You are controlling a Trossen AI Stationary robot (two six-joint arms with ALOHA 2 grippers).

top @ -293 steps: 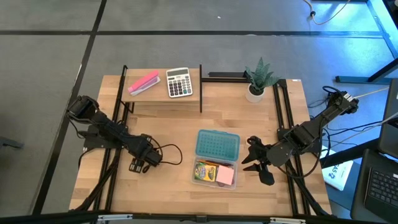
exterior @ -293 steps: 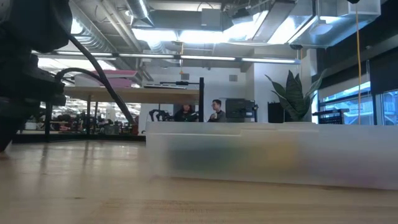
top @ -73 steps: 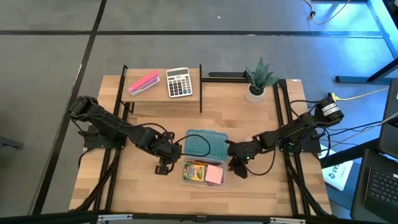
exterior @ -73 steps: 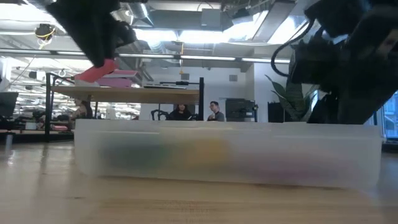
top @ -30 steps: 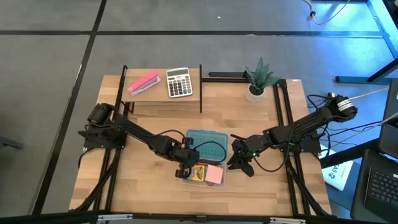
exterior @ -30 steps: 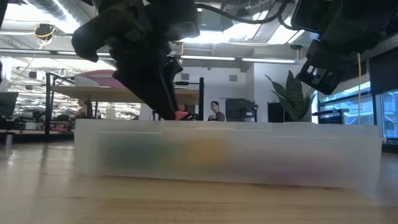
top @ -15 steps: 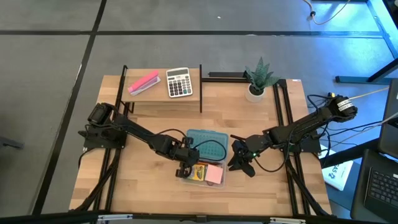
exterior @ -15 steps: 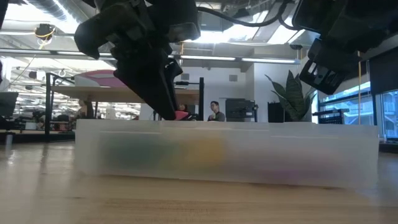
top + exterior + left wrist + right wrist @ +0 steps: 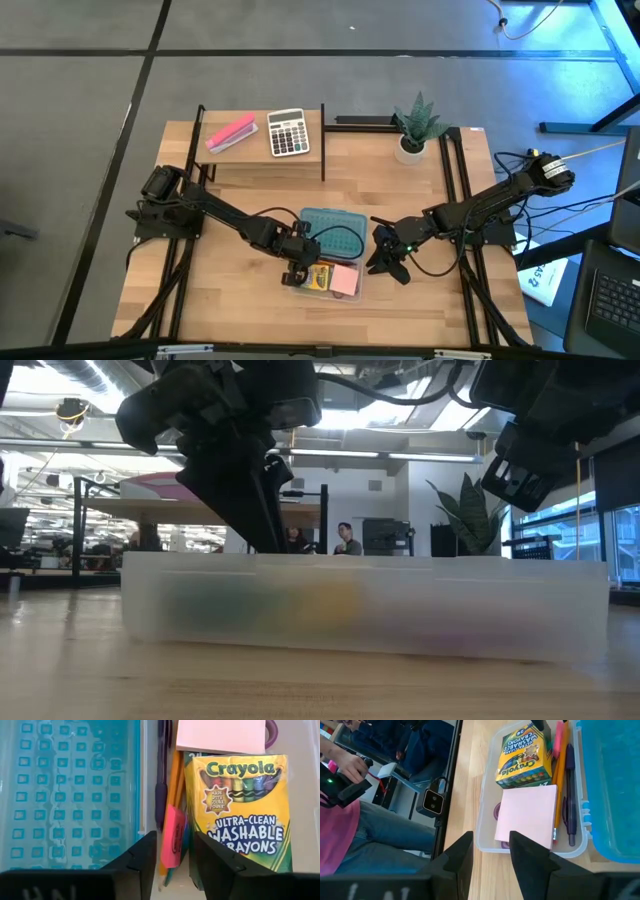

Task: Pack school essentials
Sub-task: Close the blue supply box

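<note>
A clear plastic box [image 9: 325, 278] lies mid-table with its teal lid [image 9: 330, 232] swung open toward the far side. Inside are a yellow-green crayon box [image 9: 245, 815], a pink notepad [image 9: 527, 817] over the purple scissors handles [image 9: 497, 811], an orange pencil [image 9: 175, 780] and a purple pen [image 9: 161, 775]. A small pink-red eraser [image 9: 172, 842] lies on the pencil beside the crayon box. My left gripper [image 9: 297, 272] hangs open over the box's left end, a finger on either side of the eraser. My right gripper [image 9: 386, 262] waits open just right of the box.
A raised shelf at the far left carries a pink block [image 9: 231, 132] and a calculator [image 9: 288, 132]. A potted plant [image 9: 415, 128] stands at the far right. A seated person [image 9: 350, 780] shows beyond the table's near edge. Bare wood lies left of the box.
The pink eraser showed at my left gripper's fingertips just above the box's wall in the low view. It no longer shows there and now lies inside the box. Both arms have moved.
</note>
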